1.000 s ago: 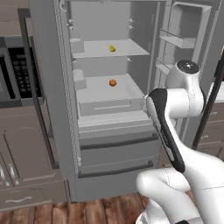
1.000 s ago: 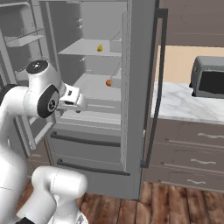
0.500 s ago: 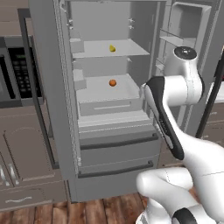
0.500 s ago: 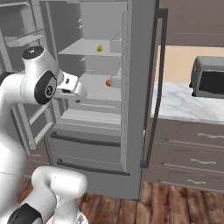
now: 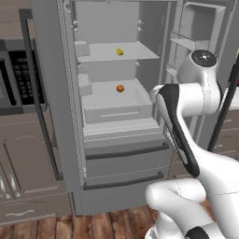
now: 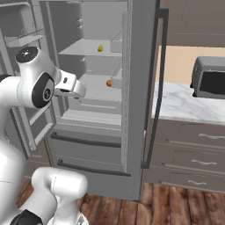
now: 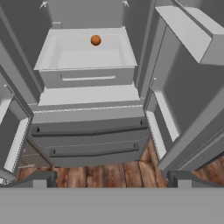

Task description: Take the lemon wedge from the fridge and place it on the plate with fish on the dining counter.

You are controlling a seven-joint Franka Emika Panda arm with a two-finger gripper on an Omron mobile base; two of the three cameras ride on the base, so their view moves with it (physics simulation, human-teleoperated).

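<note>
The lemon wedge (image 5: 120, 51) (image 6: 100, 48), tiny and yellow, lies on an upper shelf of the fridge (image 5: 51, 93) (image 6: 138, 88), whose doors stand wide. My gripper (image 6: 81, 90) (image 7: 111, 180) hovers in front of the fridge opening, about level with the lower shelf and well below and short of the wedge. Its two fingertips (image 7: 41, 178) stand far apart with nothing between them, so it is open. The hand view looks down at the fridge drawers (image 7: 87, 131). The plate with fish and the dining counter are out of view.
A small round orange ball (image 5: 120, 88) (image 6: 108, 82) (image 7: 96, 40) sits in the tray on the lower shelf. A brown cabinet with a black microwave (image 5: 18, 77) stands left of the fridge. To the right, a marble counter (image 6: 180, 105) carries a toaster oven (image 6: 210, 82).
The arm has lifted: its upper joint and hand rose, bringing the hand up to the lower shelf's level. The gripper stayed open. Nothing inside the fridge moved.
</note>
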